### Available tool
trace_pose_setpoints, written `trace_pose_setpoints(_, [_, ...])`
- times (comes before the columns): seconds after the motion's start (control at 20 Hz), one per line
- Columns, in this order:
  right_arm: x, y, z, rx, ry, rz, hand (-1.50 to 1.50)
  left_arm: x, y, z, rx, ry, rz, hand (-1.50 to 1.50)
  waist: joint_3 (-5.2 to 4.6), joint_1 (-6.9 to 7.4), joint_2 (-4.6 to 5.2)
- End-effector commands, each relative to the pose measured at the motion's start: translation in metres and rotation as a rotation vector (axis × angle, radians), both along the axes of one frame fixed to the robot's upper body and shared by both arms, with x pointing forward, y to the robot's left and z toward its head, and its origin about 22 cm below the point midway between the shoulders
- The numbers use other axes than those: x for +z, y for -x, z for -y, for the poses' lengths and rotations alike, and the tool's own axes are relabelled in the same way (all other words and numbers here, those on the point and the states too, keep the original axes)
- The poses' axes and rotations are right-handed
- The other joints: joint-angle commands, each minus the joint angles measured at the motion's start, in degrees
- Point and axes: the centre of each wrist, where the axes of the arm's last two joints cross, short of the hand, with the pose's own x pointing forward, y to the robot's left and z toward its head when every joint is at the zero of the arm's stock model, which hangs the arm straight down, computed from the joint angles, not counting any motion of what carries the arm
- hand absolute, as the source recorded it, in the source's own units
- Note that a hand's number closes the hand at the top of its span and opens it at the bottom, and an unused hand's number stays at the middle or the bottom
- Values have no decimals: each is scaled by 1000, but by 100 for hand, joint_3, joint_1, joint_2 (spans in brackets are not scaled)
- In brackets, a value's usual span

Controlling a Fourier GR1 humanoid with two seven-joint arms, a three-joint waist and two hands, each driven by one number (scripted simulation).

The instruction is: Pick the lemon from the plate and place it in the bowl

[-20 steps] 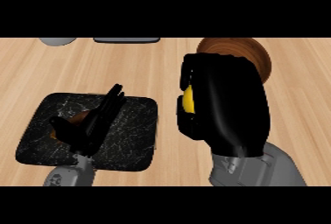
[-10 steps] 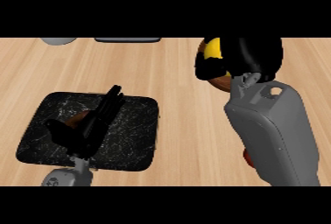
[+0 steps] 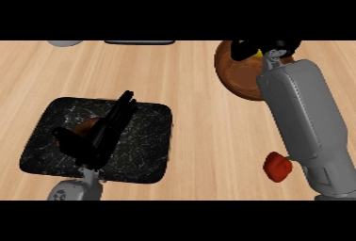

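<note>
The right robot hand [image 3: 242, 49] is at the far right of the worktop [image 3: 198, 117], directly over the brown wooden bowl [image 3: 233, 79]. Its black fingers are curled round the lemon [image 3: 259, 53], which shows only as a small yellow patch between them, above the far part of the bowl. Whether the lemon touches the bowl's inside cannot be told. The right forearm [image 3: 306, 122] runs up from the lower right corner and covers the bowl's right side.

The left robot hand [image 3: 104, 134] lies over the black marbled plate [image 3: 149, 143], a square one with rounded corners, at the near left of the worktop. The hand is open, with straight fingers [image 3: 125, 107] pointing away and slightly to the right and the thumb spread to the left; it grips nothing. A brown thing [image 3: 87, 125] sits on the plate, mostly hidden under this hand, and what it is cannot be told.

A small red object [image 3: 277, 167] lies on the light wood just beside the left edge of the right forearm, well apart from the plate. At the far edge of the worktop, a pale grey object [image 3: 64, 43] and a dark flat object [image 3: 139, 42] are cut off by the view.
</note>
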Motion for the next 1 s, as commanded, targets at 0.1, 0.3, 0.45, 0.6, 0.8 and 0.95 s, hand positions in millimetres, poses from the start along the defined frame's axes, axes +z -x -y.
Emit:
trace_pose_setpoints(0.1, [-47,-37,56,-48,71,-17,150,4,-9,3,-35,-2,6,0,2,123,66])
trace_pose_setpoints(0.3, [-48,-53,57,-165,31,-224,150,7,-9,6,-37,-2,16,0,2,218,86])
trace_pose_setpoints(0.45, [-75,-53,69,-196,-69,-240,-150,1,-9,14,-53,-8,-3,0,7,226,107])
trace_pose_setpoints(0.6, [-66,-58,81,-144,-145,-190,-150,15,-19,-8,-43,-6,41,0,9,267,132])
trace_pose_setpoints(0.8, [-79,-56,74,-86,-302,-110,-150,0,-7,15,-26,10,15,0,10,171,81])
trace_pose_setpoints(0.95, [-80,-50,91,-73,-531,103,-150,5,-7,0,-10,-2,4,0,33,139,82])
